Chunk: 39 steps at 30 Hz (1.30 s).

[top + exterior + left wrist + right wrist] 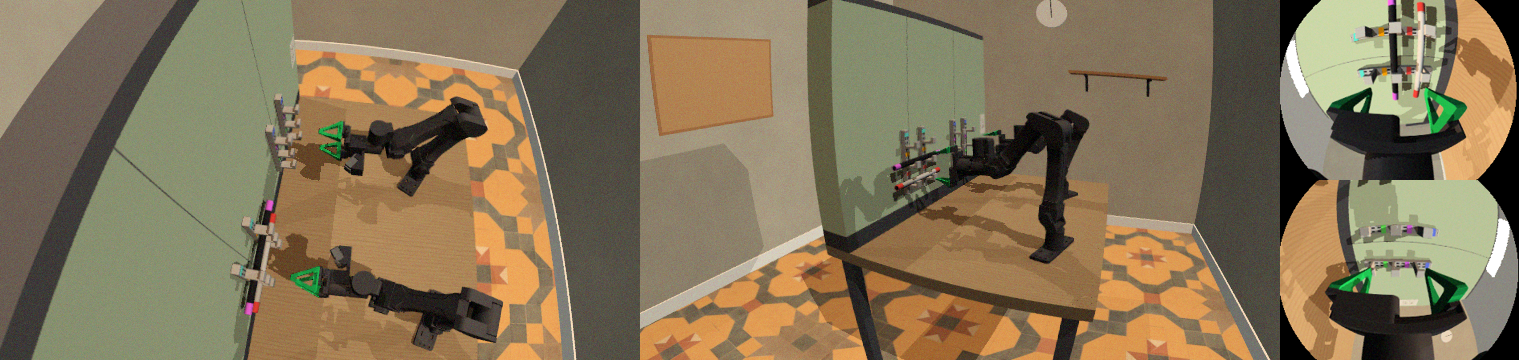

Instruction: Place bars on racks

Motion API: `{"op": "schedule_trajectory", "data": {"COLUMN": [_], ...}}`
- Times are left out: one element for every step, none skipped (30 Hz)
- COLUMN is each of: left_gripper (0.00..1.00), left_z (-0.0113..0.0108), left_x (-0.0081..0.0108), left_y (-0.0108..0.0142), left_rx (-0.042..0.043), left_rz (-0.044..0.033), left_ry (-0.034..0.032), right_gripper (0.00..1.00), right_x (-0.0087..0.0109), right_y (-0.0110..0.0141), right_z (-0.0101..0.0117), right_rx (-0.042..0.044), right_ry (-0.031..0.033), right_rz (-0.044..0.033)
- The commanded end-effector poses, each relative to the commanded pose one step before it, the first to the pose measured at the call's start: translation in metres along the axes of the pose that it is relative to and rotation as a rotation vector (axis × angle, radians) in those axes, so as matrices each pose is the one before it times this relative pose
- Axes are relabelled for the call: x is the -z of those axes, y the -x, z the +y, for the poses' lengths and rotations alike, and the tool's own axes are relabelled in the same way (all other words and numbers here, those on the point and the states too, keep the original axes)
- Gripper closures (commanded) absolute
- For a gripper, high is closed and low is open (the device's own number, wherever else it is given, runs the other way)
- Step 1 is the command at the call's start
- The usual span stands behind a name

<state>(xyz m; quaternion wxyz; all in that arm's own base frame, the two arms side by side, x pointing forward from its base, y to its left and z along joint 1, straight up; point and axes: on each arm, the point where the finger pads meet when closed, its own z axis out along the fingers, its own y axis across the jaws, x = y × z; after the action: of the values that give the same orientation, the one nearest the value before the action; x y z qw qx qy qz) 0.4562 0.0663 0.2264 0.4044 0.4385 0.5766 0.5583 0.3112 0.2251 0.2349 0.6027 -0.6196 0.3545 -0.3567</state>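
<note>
- While both arms reach toward the wall panel [165,115] [870,90], the left gripper [292,278] [943,164] [1398,90] stands wide open before the left rack [247,222] [905,137] [1362,32], its fingers empty and apart from both bars.
- The right gripper [320,139] [986,134] [1398,271], also spread wide and holding nothing, faces the right rack [278,100] [953,131] [1412,260].
- On the left rack's lowest pair, labeled red, lies the white bar [266,255] [916,179] [1419,52] with red ends: its colors match.
- Above it, the black bar [259,255] [912,161] [1393,52] with magenta ends lies across the middle, orange-labeled pair, a mismatch.
- The right rack carries blue labels on top, magenta in the middle and green lowest; no bar lies on its arms.
</note>
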Motion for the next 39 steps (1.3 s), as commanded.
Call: {"op": "schedule_trajectory", "data": {"left_gripper": [0.0,0.0,0.0,0.0,0.0,0.0,0.0,0.0,0.0,0.0,0.0,0.0,0.0,0.0,0.0,0.0,0.0,0.0,0.0,0.0,0.0,0.0,0.0,0.0,0.0,0.0,0.0,0.0,0.0,0.0,0.0,0.0,0.0,0.0,0.0,0.0,0.0,0.0,0.0], "left_z": [0.02733,0.00056,0.00056,0.00056,0.00056,0.00056,0.00056,0.00056,0.0,0.0,0.00028,0.00028,0.00028,0.00028,0.00028,0.00028,0.00028,0.00028,0.00028,0.00028,0.00028,0.00028,0.00028,0.00028,0.00028,0.0,0.0,-0.00032,-0.0003,-0.0003,-0.0003,-0.0003,-0.0003,-0.0003,-0.0003,-0.0003,-0.0003,-0.0003,-0.0003], "left_x": [-0.00275,-0.0005,-0.0005,-0.0005,-0.0005,-0.0005,-0.0005,-0.0005,0.0,0.0,-0.00049,-0.0005,-0.0005,-0.0005,-0.0005,-0.0005,-0.0005,-0.0005,-0.0005,-0.0005,-0.0005,-0.0005,-0.0005,-0.0005,-0.0005,0.0,0.0,-0.0005,-0.0005,-0.0005,-0.0005,-0.0005,-0.0005,-0.0005,-0.0005,-0.0005,-0.0005,-0.0005,-0.0005], "left_y": [-0.00564,-0.00144,-0.00144,-0.00144,-0.00144,-0.00144,-0.00144,-0.00144,0.0,0.0,-0.00144,-0.00144,-0.00144,-0.00144,-0.00144,-0.00144,-0.00144,-0.00144,-0.00144,-0.00144,-0.00144,-0.00144,-0.00144,-0.00144,-0.00144,0.0,0.0,-0.00144,-0.00144,-0.00144,-0.00144,-0.00144,-0.00144,-0.00144,-0.00144,-0.00144,-0.00144,-0.00144,-0.00144], "left_rx": [0.02304,0.0,0.0,0.0,0.0,0.0,0.0,0.0,0.0,0.0,-0.00004,0.0,0.0,0.0,0.0,0.0,0.0,0.0,0.0,0.0,0.0,0.0,0.0,0.0,0.0,0.0,0.0,-0.00005,0.0,0.0,0.0,0.0,0.0,0.0,0.0,0.0,0.0,0.0,0.0], "left_rz": [-0.00855,0.0,0.0,0.0,0.0,0.0,0.0,0.0,0.0,0.0,-0.00001,0.0,0.0,0.0,0.0,0.0,0.0,0.0,0.0,0.0,0.0,0.0,0.0,0.0,0.0,0.0,0.0,-0.00001,0.0,0.0,0.0,0.0,0.0,0.0,0.0,0.0,0.0,0.0,0.0], "left_ry": [0.0502,0.0,0.0,0.0,0.0,0.0,0.0,0.0,0.0,0.0,0.0,0.0,0.0,0.0,0.0,0.0,0.0,0.0,0.0,0.0,0.0,0.0,0.0,0.0,0.0,0.0,0.0,-0.00005,0.0,0.0,0.0,0.0,0.0,0.0,0.0,0.0,0.0,0.0,0.0], "right_gripper": [0.0,0.0,0.0,0.0,0.0,0.0,0.0,0.0,0.0,0.0,0.0,0.0,0.0,0.0,0.0,0.0,0.0,0.0,0.0,0.0,0.0,0.0,0.0,0.0,0.0,0.0,0.0,0.0,0.0,0.0,0.0,0.0,0.0,0.0,0.0,0.0,0.0,0.0,0.0], "right_x": [0.00387,0.0,0.0,0.0,0.0,0.0,0.0,0.0,0.0,0.0,0.0,0.0,0.0,0.0,0.0,0.0,0.0,0.0,0.0,0.0,0.0,0.0,0.0,0.0,0.0,0.0,0.0,0.0,0.0,0.0,0.0,0.0,0.0,0.0,0.0,0.0,0.0,0.0,0.0], "right_y": [-0.00325,0.0,0.0,0.0,0.0,0.0,0.0,0.0,0.0,0.0,0.0,0.0,0.0,0.0,0.0,0.0,0.0,0.0,0.0,0.0,0.0,0.0,0.0,0.0,0.0,0.0,0.0,0.0,0.0,0.0,0.0,0.0,0.0,0.0,0.0,0.0,0.0,0.0,0.0], "right_z": [-0.00717,0.0,0.0,0.0,0.0,0.0,0.0,0.0,0.0,0.0,0.0,0.0,0.0,0.0,0.0,0.0,0.0,0.0,0.0,0.0,0.0,0.0,0.0,0.0,0.0,0.0,0.0,0.0,0.0,0.0,0.0,0.0,0.0,0.0,0.0,0.0,0.0,0.0,0.0], "right_rx": [-0.01473,0.0,0.0,0.0,0.0,0.0,0.0,0.0,0.0,0.0,0.0,0.0,0.0,0.0,0.0,0.0,0.0,0.0,0.0,0.0,0.0,0.0,0.0,0.0,0.0,0.0,0.0,0.0,0.0,0.0,0.0,0.0,0.0,0.0,0.0,0.0,0.0,0.0,0.0], "right_ry": [-0.01915,0.0,0.0,0.0,0.0,0.0,0.0,0.0,0.0,0.0,0.0,0.0,0.0,0.0,0.0,0.0,0.0,0.0,0.0,0.0,0.0,0.0,0.0,0.0,0.0,0.0,0.0,0.0,0.0,0.0,0.0,0.0,0.0,0.0,0.0,0.0,0.0,0.0,0.0], "right_rz": [0.00186,0.0,0.0,0.0,0.0,0.0,0.0,0.0,0.0,0.0,0.0,0.0,0.0,0.0,0.0,0.0,0.0,0.0,0.0,0.0,0.0,0.0,0.0,0.0,0.0,0.0,0.0,0.0,0.0,0.0,0.0,0.0,0.0,0.0,0.0,0.0,0.0,0.0,0.0]}}
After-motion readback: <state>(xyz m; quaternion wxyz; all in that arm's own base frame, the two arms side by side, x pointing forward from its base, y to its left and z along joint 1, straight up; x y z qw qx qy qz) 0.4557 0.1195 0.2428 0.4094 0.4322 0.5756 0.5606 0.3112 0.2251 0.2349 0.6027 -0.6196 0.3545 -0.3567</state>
